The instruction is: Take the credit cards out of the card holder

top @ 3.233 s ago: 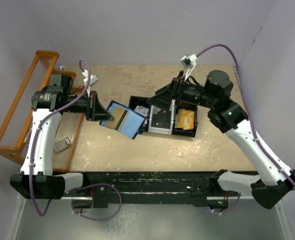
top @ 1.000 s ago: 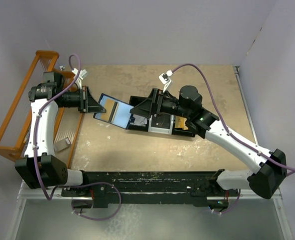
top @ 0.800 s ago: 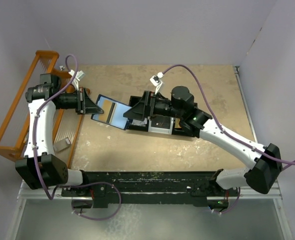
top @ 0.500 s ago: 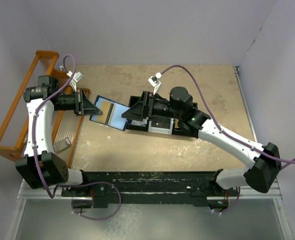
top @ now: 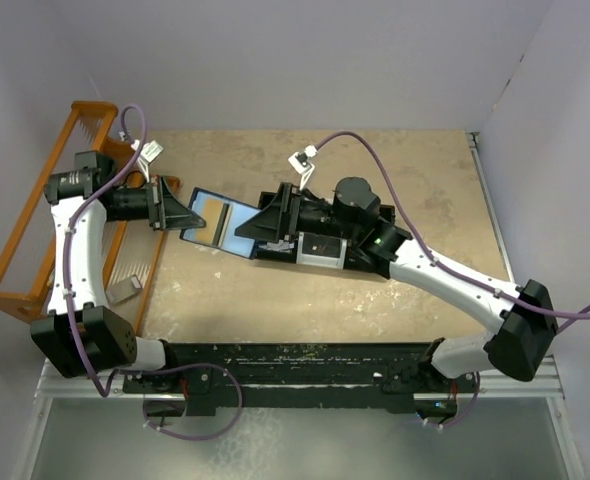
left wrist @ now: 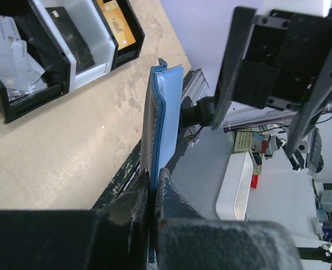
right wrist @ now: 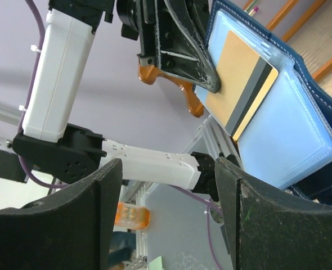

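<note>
Alignment matters: with left gripper (left wrist: 152, 194) clamped on the card holder (right wrist: 292, 152), the right gripper (top: 243, 229), jaws parted, should pinch only the edge of the tan card (right wrist: 239, 84).

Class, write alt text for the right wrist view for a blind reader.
An open card holder, pale blue inside, shows a tan card with a dark stripe. The left gripper clamps its edge; the open right gripper frames the view.
</note>
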You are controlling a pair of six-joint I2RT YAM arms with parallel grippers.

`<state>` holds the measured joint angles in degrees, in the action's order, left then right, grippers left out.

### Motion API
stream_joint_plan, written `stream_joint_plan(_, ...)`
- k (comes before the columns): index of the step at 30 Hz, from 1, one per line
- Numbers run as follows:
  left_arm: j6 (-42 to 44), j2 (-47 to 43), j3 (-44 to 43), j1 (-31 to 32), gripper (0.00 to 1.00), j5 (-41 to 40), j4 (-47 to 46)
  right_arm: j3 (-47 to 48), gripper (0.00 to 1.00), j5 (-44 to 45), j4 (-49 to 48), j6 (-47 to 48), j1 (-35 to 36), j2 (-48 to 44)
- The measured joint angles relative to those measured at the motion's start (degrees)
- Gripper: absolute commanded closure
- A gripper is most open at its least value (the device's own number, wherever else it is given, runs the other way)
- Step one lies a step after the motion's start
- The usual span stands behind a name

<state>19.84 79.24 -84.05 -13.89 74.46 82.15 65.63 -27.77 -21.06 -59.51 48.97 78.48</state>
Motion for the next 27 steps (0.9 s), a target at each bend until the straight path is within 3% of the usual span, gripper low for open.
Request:
stream_joint_plan(16,3.34,0.00,-1.66,0.00,1.00,10.36,5.42,0.00,0.33,1.77,-3.69,-0.74,1.75,3.96)
stream_joint_plan(27,2.64,-1.09,-1.57,0.00,1.00,11.06,5.62,0.00,0.46,1.53,-8.31,-1.29,1.75,5.22)
